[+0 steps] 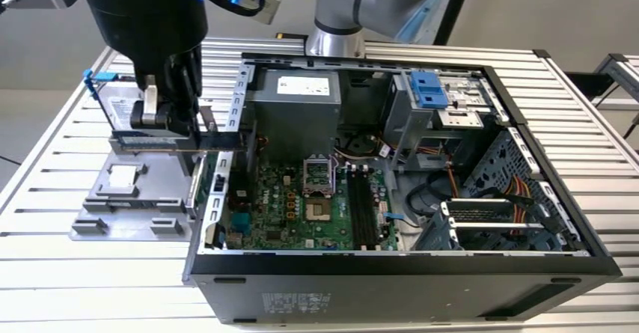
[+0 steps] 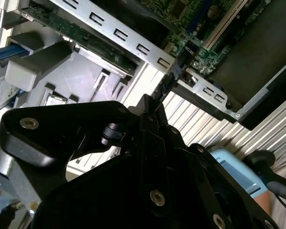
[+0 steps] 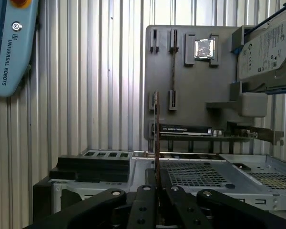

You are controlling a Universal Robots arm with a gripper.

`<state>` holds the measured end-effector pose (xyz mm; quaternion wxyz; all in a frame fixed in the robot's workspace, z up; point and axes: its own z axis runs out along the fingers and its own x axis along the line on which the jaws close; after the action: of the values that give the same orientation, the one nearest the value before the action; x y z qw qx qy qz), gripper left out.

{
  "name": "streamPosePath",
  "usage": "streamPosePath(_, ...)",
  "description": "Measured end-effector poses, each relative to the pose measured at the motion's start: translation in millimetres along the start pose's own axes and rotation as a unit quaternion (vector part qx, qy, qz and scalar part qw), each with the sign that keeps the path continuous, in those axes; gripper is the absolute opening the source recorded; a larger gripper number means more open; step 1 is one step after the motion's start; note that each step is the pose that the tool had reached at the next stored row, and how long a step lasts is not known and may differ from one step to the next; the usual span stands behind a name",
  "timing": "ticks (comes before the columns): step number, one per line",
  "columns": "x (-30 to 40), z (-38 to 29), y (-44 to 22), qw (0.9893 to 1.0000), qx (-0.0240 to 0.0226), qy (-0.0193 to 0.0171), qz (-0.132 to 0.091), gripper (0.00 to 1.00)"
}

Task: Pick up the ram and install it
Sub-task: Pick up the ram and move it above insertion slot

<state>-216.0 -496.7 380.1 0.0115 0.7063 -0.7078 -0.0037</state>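
Gripper (image 1: 167,121): in the exterior view it hangs over the gray tray, at 9 o'clock from the computer case.
Grip: the two black fingers (image 3: 144,196) are squeezed tight on the ram, one on each flat side.
Ram (image 3: 156,125): a thin stick, seen from its edge in the first wrist view. It pokes out from between the fingers. It is over the tray and near the side wall of the case. It does not touch the tray.
Gray tray (image 1: 125,202): lies on the table at 9 o'clock from the case.
Hard drive (image 1: 118,110): silver, at the 12 o'clock end of the tray.
Small square chip (image 1: 122,177): sits in the tray at 7 o'clock from the gripper.
Long card (image 3: 186,130): lies in the tray, crossways to the ram.
Computer case (image 1: 399,277): lies on the table with its side open.
Motherboard (image 1: 284,209): green, flat inside the case.
Long black slots (image 1: 361,212): on the 3 o'clock side of the motherboard, well apart from the ram. The ram is not in them yet.
Table (image 1: 90,295): silver with long ribs.
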Motion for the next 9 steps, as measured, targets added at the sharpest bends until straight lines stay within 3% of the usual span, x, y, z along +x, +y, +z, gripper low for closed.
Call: streamPosePath(9, 0.0, -0.4, -15.3, 1.0000, 0.0000, 0.0000, 0.000, 0.00)
